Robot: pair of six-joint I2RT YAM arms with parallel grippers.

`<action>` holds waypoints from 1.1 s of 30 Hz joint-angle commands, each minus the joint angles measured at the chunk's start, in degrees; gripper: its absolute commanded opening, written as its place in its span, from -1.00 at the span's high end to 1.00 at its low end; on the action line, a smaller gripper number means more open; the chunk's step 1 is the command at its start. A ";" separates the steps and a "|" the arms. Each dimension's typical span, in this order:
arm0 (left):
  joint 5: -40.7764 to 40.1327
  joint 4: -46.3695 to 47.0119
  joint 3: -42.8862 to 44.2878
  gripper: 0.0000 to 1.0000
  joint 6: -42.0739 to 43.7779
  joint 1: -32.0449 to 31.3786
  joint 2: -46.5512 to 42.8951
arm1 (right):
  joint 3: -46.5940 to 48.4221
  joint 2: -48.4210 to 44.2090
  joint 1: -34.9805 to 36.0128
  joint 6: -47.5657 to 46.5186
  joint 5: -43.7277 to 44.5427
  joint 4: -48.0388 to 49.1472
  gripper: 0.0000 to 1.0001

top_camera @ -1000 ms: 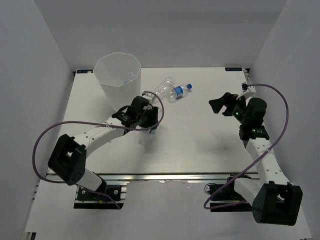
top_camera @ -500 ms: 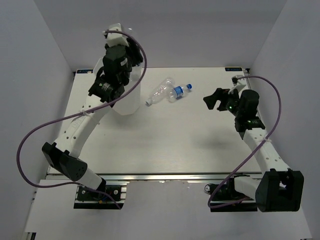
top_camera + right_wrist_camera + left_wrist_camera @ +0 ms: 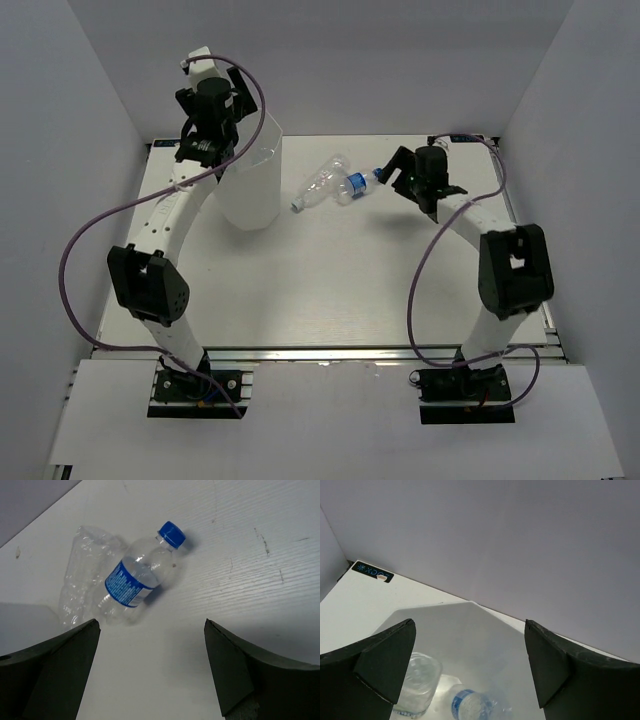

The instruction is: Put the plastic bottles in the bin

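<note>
Plastic bottles (image 3: 468, 704): two in the bin (image 3: 252, 195) under the left pincer (image 3: 469, 645), wide and empty; a blue-capped bottle (image 3: 135, 580) and a crumpled clear bottle (image 3: 82, 575) side by side on the tabletop (image 3: 350, 270) below the wide right pincer (image 3: 151, 630); likely light, thin-walled, slick, so grasp across the labelled mid-body.

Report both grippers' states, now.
Left gripper: jaws open, empty, above the bin.
Right gripper: jaws open, empty, facing the blue-capped bottle.
</note>
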 commanded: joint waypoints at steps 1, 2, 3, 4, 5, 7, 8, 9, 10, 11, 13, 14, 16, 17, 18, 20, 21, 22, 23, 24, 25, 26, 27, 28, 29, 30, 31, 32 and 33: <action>1.46 -0.14 5.01 -0.96 0.68 0.54 -2.23 | 6.82 6.56 0.84 11.03 1.68 -0.13 -0.79; 2.07 0.04 4.84 -0.96 1.56 0.54 -2.75 | 10.14 8.23 0.84 11.99 1.33 -0.92 -0.79; 2.25 0.38 4.32 -0.96 1.83 0.54 -4.15 | 11.56 11.03 1.36 14.00 1.41 -1.88 -0.79; 2.68 0.65 3.44 -0.96 2.18 0.54 -5.03 | 12.62 12.11 1.54 15.07 1.59 -2.50 -0.79; 3.12 1.61 0.39 -0.96 2.62 0.54 -6.26 | 13.42 12.90 1.89 15.95 1.94 -1.98 -0.79; 3.65 3.28 -4.37 -0.96 1.92 0.54 -11.33 | 13.60 14.92 2.42 19.02 1.94 -0.49 -0.79; 4.44 6.33 -10.48 -0.96 1.48 0.54 -13.54 | 13.77 15.54 2.60 20.08 1.94 0.73 -0.79; 6.80 8.10 -13.68 -0.96 1.22 0.45 -15.74 | 14.65 16.68 2.86 20.96 2.12 1.09 -0.79; 8.47 9.60 -16.75 -0.96 1.04 0.54 -20.11 | 15.44 17.38 3.04 22.36 2.38 1.01 -0.79; 11.19 11.79 -22.61 -0.96 1.30 0.45 -24.07 | 17.27 18.78 3.30 23.51 2.99 0.23 -0.79; 11.92 13.92 -27.31 -0.96 0.87 0.45 -27.16 | 19.22 20.37 3.48 24.74 3.61 -1.27 -0.79; 11.92 13.05 -29.07 -0.96 0.25 0.45 -28.49 | 19.92 21.08 3.56 25.44 4.22 -2.93 -0.79; 10.70 12.17 -33.73 -0.96 -1.24 0.45 -31.74 | 21.68 23.10 3.65 27.29 5.10 -3.21 -0.79; 10.69 12.25 -35.14 -0.97 -1.59 0.45 -32.63 | 22.47 24.50 3.91 27.82 5.19 -3.47 -0.79; 10.69 12.25 -37.33 -0.96 -2.03 0.37 -33.42 | 23.35 25.29 4.00 28.00 5.46 -4.34 -0.79; 11.04 12.08 -38.75 -0.96 -2.82 0.45 -35.44 | 28.17 28.27 4.62 28.26 7.29 -8.28 -0.79; 10.78 12.08 -39.19 -0.96 -3.09 0.45 -35.89 | 30.02 29.25 4.79 28.26 8.09 -11.87 -0.79; 9.38 11.12 -39.89 -0.96 -3.18 0.45 -36.24 | 32.47 30.04 5.06 28.35 9.49 -13.04 -0.79; 8.32 9.72 -40.16 -0.96 -3.18 0.45 -36.94 | 33.28 30.74 5.41 29.05 10.02 -13.92 -0.79; 7.18 9.44 -40.42 -0.96 -3.35 0.37 -37.12 | 33.98 31.79 5.50 29.49 10.46 -14.72 -0.79; 5.69 9.09 -40.77 -0.96 -3.44 0.45 -37.29 | 34.43 32.33 5.76 30.02 11.60 -16.03 -0.79; 5.15 8.57 -40.86 -0.96 -3.71 0.45 -37.38 | 35.21 33.03 6.02 30.54 12.05 -16.39 -0.79; 4.71 8.39 -41.04 -0.96 -3.79 0.45 -37.56 | 35.40 33.38 6.20 30.64 12.22 -16.57 -0.79; 4.62 8.04 -40.95 -0.96 -3.88 0.45 -37.56 | 35.66 33.74 6.38 30.64 12.31 -16.57 -0.77; 4.45 7.77 -41.04 -0.97 -3.97 0.45 -37.56 | 36.10 34.26 6.64 30.55 12.14 -16.74 -0.75; 4.36 7.60 -41.04 -0.96 -3.97 0.45 -37.56 | 36.01 34.27 6.64 30.46 11.79 -16.57 -0.71; 4.18 7.33 -41.04 -0.96 -3.97 0.45 -37.56 | 35.93 34.27 6.73 30.20 11.61 -16.13 -0.62; 4.01 6.72 -40.87 -0.96 -4.06 0.45 -37.56 | 35.75 34.27 6.64 29.85 11.70 -15.61 -0.56; 3.83 6.46 -40.87 -0.96 -4.06 0.45 -37.65 | 35.40 34.18 6.64 29.32 11.70 -15.52 -0.49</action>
